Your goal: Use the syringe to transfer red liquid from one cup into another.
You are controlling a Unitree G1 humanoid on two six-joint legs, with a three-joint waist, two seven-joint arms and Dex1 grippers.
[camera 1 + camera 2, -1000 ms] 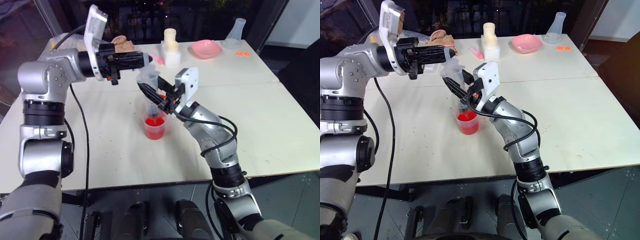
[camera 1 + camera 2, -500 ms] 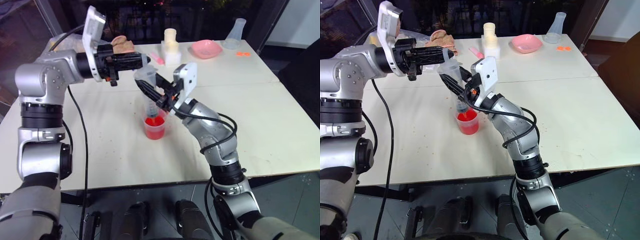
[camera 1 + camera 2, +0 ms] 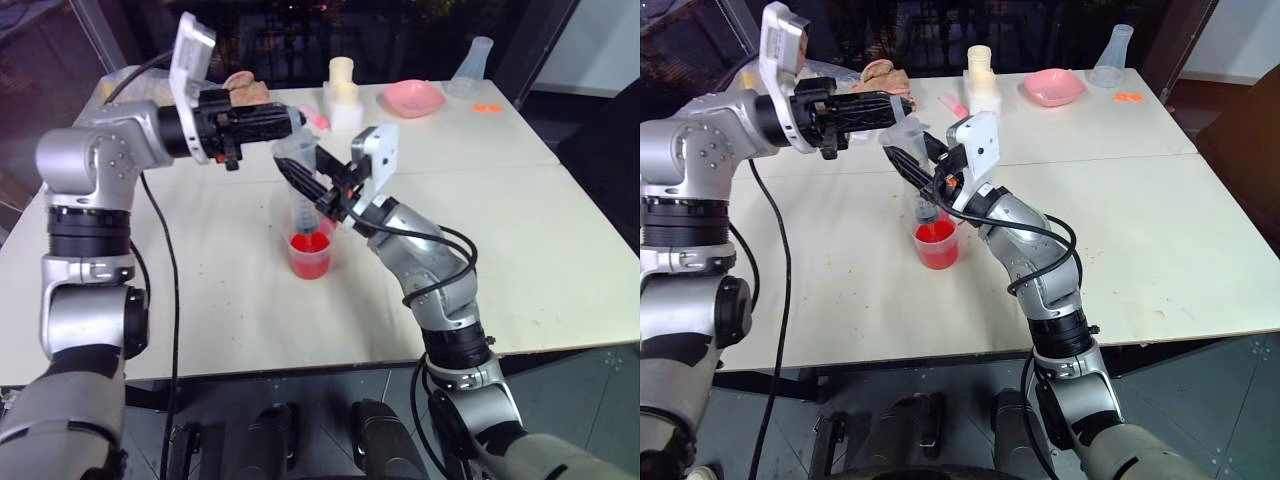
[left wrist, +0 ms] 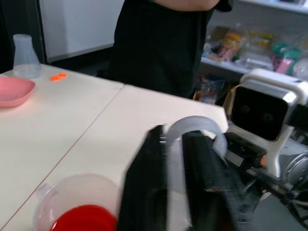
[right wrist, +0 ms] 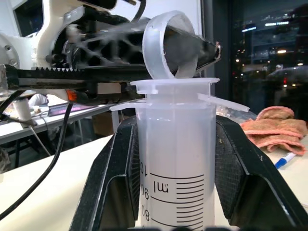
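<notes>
Right hand (image 3: 908, 166) around upright syringe (image 3: 924, 196)

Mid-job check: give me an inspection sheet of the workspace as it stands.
Surface: pale table, faint specks.
Job's things: syringe upright over cup of red liquid.
Clutter: pink bowl, flask, pink marker, cloth, white block, orange bits.
End effectors: right end effector shut on the syringe barrel; left end effector at the plunger ring.
Cables: black cable along left arm.
Surroundings: a person, shelves.
</notes>
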